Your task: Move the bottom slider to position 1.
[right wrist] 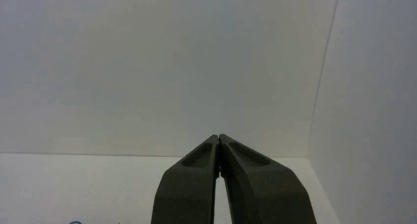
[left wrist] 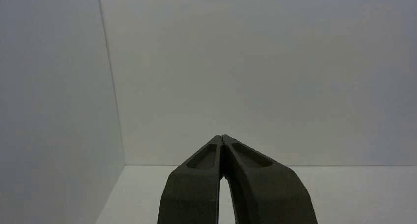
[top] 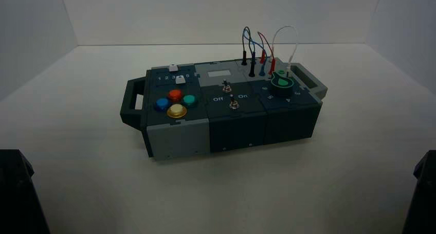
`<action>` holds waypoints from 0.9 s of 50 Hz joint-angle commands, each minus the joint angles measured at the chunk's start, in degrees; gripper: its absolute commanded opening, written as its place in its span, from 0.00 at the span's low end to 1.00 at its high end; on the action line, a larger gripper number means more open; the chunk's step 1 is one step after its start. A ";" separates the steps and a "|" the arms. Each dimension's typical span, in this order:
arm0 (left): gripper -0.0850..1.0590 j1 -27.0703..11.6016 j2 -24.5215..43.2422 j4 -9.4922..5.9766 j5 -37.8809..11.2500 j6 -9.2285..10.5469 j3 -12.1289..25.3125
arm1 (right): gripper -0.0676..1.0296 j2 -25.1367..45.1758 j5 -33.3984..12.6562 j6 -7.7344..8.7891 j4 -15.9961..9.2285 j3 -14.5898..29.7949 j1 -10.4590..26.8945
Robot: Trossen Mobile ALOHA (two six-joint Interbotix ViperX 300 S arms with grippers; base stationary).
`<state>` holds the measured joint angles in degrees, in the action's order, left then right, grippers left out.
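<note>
The dark grey box [top: 236, 128] stands in the middle of the white table. Its two sliders are at the far left corner. The bottom slider's white cap [top: 180, 79] lies on the white "1 2 3 4 5" scale, whose digit 1 [top: 159, 78] is at the left end. The other slider's white cap [top: 173, 67] lies just behind. My left gripper [left wrist: 222, 136] is shut and empty, facing the wall. My right gripper [right wrist: 218, 135] is also shut and empty. Both arms are parked at the near corners, the left arm [top: 15, 193] and the right arm [top: 424, 193], far from the box.
Four coloured buttons [top: 176, 103] sit in front of the sliders. Two toggle switches [top: 230, 94] with "Off" and "On" lettering are in the middle. A green-topped knob [top: 282, 82] and looped wires [top: 267, 49] are at the right. Carry handles [top: 131, 103] stick out at both ends.
</note>
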<state>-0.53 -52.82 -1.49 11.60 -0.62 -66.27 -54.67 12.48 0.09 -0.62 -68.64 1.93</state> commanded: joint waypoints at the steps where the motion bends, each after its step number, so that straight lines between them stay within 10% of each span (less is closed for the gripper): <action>1: 0.05 0.00 0.18 0.09 0.62 -0.18 1.05 | 0.04 0.18 0.70 -0.26 -0.09 0.79 0.09; 26: 0.05 -0.09 -0.09 0.09 -0.35 -0.18 1.49 | 0.04 -0.88 -0.70 -0.26 -0.18 1.41 0.53; 45: 0.05 -8.53 2.55 0.09 -11.69 -0.09 5.45 | 0.04 -0.97 -14.41 -0.26 -0.09 7.91 4.83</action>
<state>-6.50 -52.03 -1.49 3.16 -0.62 -64.25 -55.90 0.97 0.00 -0.53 -64.16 5.54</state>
